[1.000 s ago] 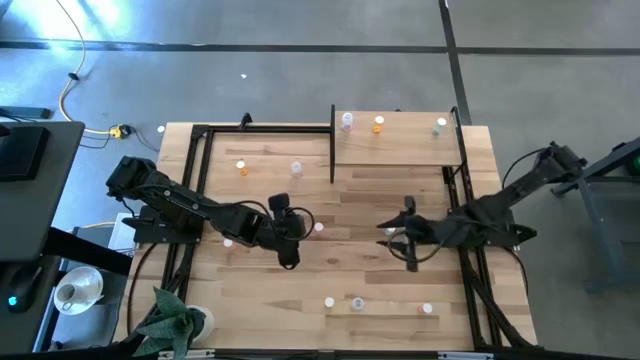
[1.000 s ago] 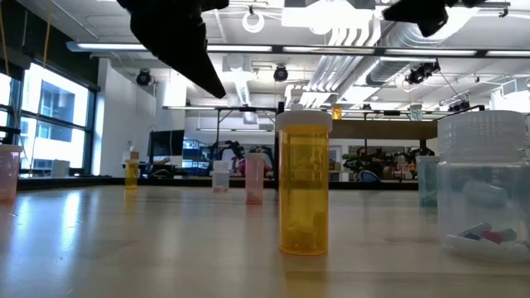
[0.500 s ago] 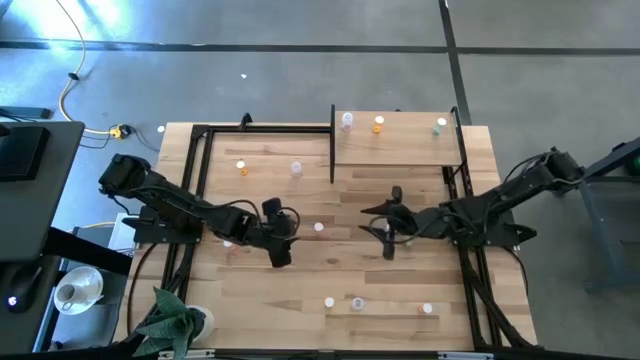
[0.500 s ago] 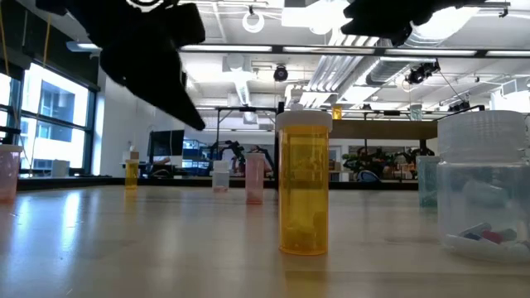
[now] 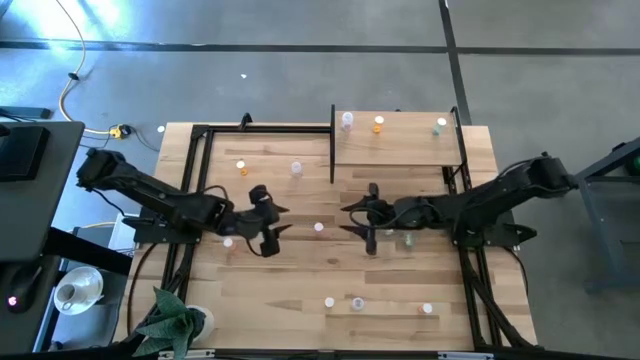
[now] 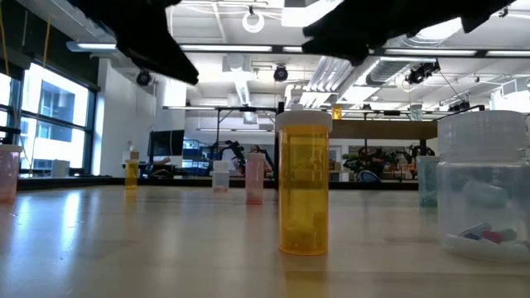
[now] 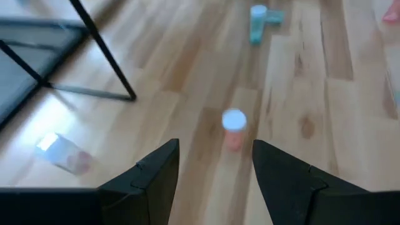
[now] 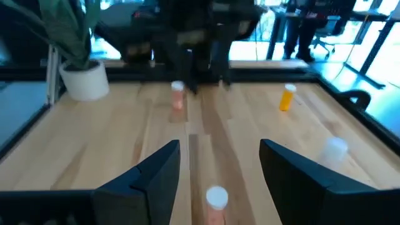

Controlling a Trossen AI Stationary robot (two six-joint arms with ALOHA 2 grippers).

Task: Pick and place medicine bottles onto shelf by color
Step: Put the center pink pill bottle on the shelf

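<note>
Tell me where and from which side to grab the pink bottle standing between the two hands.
Grip the pink bottle around its body, just below the white cap, coming level from the side. It stands upright and alone on the table, so nothing blocks the sides. The right hand is open and already faces it, with the bottle centred between its fingers in the right wrist view; the left hand is also open.

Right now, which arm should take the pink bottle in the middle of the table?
Either could, but right looks slightly better: the right gripper is open and the pink bottle sits between its fingers in its wrist view. The left gripper, also open, faces it from the other side.
</note>
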